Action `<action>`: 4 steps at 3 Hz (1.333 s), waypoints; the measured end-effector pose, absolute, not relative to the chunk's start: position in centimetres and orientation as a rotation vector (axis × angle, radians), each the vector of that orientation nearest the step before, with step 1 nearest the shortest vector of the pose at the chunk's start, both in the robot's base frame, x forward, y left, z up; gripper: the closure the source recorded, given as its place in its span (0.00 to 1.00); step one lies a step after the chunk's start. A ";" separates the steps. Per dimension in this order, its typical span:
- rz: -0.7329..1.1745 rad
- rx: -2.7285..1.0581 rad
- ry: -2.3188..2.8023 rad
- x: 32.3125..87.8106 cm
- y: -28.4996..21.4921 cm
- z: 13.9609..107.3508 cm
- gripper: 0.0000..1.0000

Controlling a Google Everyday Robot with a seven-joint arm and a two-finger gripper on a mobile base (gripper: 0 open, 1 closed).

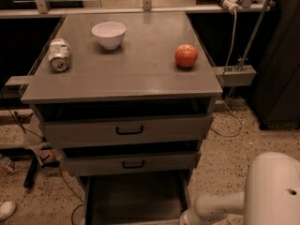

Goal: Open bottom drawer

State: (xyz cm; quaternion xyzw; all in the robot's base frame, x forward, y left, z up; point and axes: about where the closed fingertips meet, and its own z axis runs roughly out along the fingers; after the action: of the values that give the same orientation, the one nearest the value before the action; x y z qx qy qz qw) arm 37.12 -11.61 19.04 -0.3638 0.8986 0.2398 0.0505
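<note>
Worktop [140, 74]: grey, topping the cabinet.
Bottom drawer [136, 198]: pulled out beneath two upper fronts.
Arm [262, 191]: white, lower right.
Pincer [184, 219]: by the drawer's right front corner, at the frame edge; open or closed, cannot tell.
Bowl [108, 34]: white, upright.
Apple [186, 56]: red, right side.
Can [59, 55]: lying, left side.

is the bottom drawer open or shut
Open: the bottom drawer is pulled out, its inside showing. The gripper sits at its right front corner.

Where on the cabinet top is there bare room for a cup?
Bare: the front strip before can, bowl and apple, and the gap between bowl and apple. Tightest between can and bowl. Pincer: low, beside the bottom drawer.
</note>
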 end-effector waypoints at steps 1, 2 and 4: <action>0.733 -1.094 2.742 36.7 -12.0 19.0 0.00; 0.728 -1.118 2.792 36.8 -11.6 17.6 0.00; 0.738 -1.104 2.842 34.9 -12.3 17.3 0.00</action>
State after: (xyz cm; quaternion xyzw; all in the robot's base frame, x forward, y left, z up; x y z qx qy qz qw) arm 34.92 -12.29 17.32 -0.3521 0.9059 0.2352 0.0024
